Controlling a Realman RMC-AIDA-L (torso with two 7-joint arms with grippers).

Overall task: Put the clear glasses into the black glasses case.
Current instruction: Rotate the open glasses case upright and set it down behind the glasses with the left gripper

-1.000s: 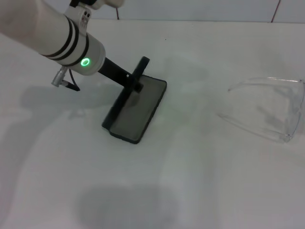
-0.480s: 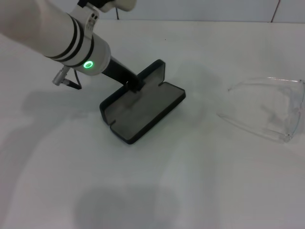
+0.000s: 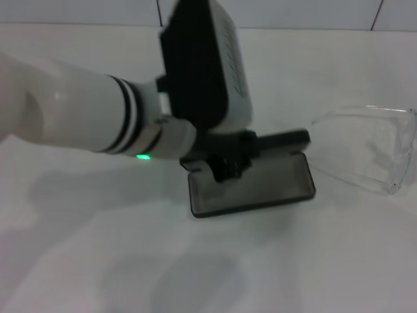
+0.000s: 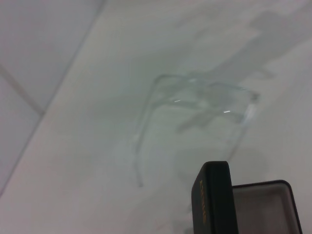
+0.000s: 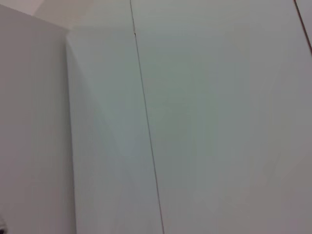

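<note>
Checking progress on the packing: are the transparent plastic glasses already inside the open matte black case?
No, the transparent plastic glasses lie on the white table beside the open matte black case, whose grey lining is bare.

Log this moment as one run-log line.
left gripper: shut on black glasses case, open | clear glasses: on table, outside case, untouched | right gripper: not in view
</note>
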